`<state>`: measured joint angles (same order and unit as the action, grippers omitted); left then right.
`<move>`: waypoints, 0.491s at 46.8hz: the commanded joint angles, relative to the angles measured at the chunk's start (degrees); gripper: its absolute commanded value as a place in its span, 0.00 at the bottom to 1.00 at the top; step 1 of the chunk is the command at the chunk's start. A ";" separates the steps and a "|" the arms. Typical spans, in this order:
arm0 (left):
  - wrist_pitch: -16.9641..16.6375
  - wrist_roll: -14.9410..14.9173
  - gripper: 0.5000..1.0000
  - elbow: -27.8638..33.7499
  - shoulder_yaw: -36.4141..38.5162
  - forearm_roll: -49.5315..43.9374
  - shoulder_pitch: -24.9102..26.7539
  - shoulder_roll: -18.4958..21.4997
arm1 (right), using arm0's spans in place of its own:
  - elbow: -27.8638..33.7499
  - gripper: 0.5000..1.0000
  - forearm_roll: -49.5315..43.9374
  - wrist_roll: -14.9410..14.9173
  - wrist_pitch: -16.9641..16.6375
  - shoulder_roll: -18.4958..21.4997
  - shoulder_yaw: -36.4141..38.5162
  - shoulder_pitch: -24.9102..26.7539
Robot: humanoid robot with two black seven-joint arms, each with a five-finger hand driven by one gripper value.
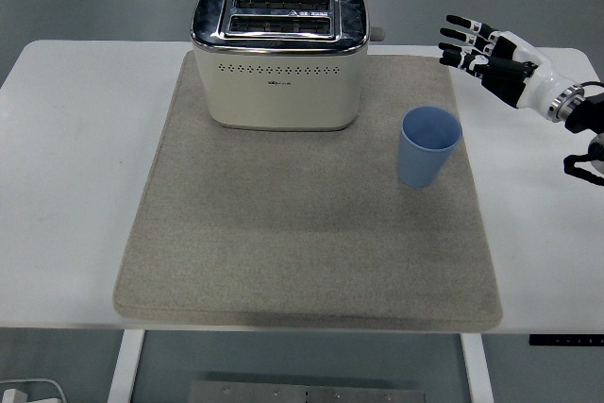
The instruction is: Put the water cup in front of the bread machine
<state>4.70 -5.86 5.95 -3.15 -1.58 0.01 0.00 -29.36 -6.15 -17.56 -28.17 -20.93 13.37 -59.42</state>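
A light blue plastic water cup (429, 146) stands upright and empty right of the frame's centre, on the right-hand part of a beige felt-like mat (308, 233). It sits apart from everything else, with bare mat all around it. To its left and a little higher in the frame is the bread machine (278, 56), a cream two-slot toaster with a shiny chrome top and a row of small holes across its front; it rests on the upper middle part of the same mat, and a small lever knob sticks out at its right side. The mat area below the toaster's front, toward the bottom of the frame, has nothing on it. The mat lies on a white rectangular table (71, 167) that fills most of the frame. In the upper right, the robot's right hand (493, 51) hovers above the table's far right corner, fingers spread and stretched toward the left, holding nothing, well apart from the cup.
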 commanded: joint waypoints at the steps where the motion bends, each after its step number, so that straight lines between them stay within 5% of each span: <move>1: -0.04 0.06 1.00 0.02 -0.02 0.00 -0.01 0.00 | -1.13 0.83 -0.35 -0.10 -0.22 -1.04 -0.10 0.88; 23: -0.04 0.06 1.00 0.02 -0.02 0.00 -0.01 0.00 | -3.95 0.83 -4.22 -0.19 -0.66 -6.05 0.52 3.87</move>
<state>4.68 -5.84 5.98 -3.17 -1.58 -0.01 0.00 -32.64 -10.19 -17.75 -28.88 -26.02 13.88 -55.55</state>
